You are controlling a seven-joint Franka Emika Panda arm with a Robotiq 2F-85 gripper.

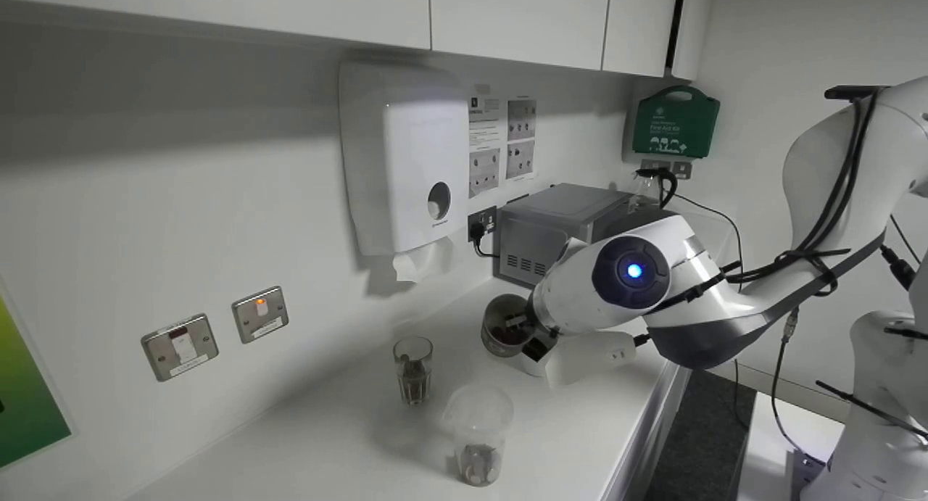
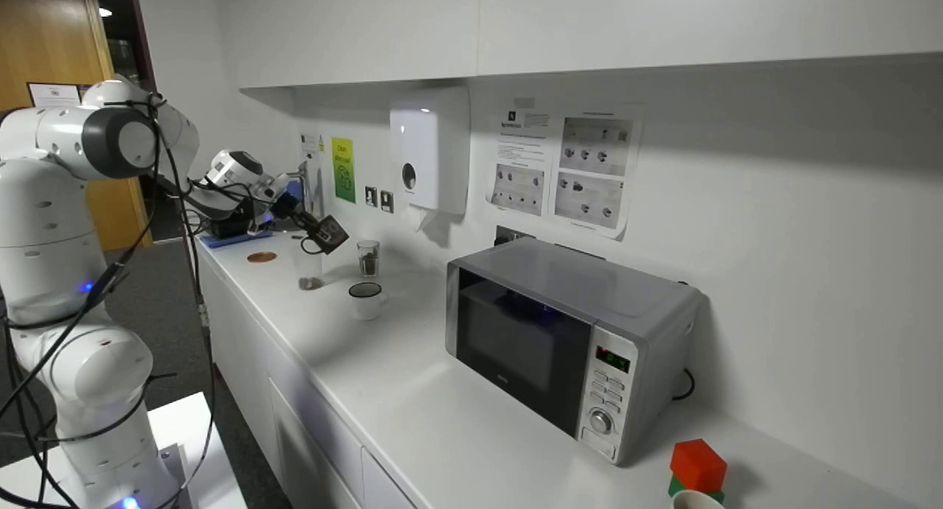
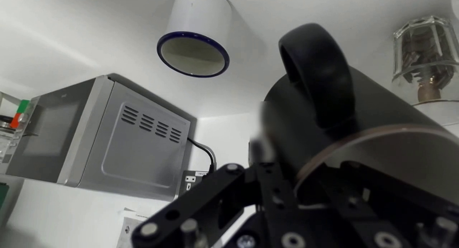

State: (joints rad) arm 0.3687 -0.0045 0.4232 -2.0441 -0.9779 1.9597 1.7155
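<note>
Evidently, the lifting step was complete: the gripper [image 3: 294,169] was clamped on the sidewall of the dark mug [image 3: 380,104], which hung tilted above the counter [image 1: 348,443]. The mug had been neither set down nor released, and its contents could not be discerned. Loose small pieces [image 1: 478,466] lay at the bottom of the clear container [image 1: 478,421] and inside the glass tumbler [image 1: 413,370]. The white mug [image 3: 198,25] stood upright nearby.
</note>
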